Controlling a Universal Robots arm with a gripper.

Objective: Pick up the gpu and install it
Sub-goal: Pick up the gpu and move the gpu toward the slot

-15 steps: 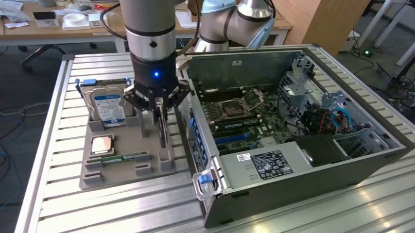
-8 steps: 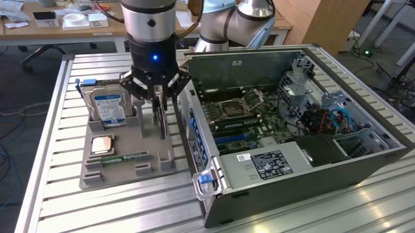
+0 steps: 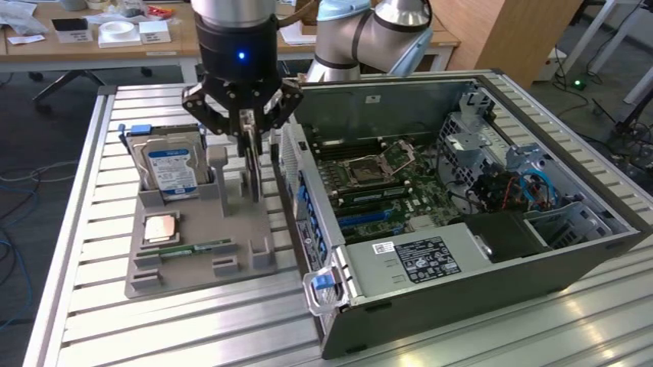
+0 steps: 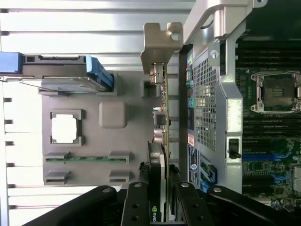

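gripper [image 3: 248, 138] is clamping the gpu [image 4: 162, 117] across its faces. card was standing on edge in the grey holder [image 4: 113, 155], likely exposing both sides for that.

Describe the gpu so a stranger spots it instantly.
Left of the open computer case in the exterior view sits a grey parts tray. The gpu hangs on edge above its case side; unlike its neighbours, it has a silver bracket and the gripper clamped on it.

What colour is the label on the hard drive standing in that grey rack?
Blue and white label, clearest in the exterior view.
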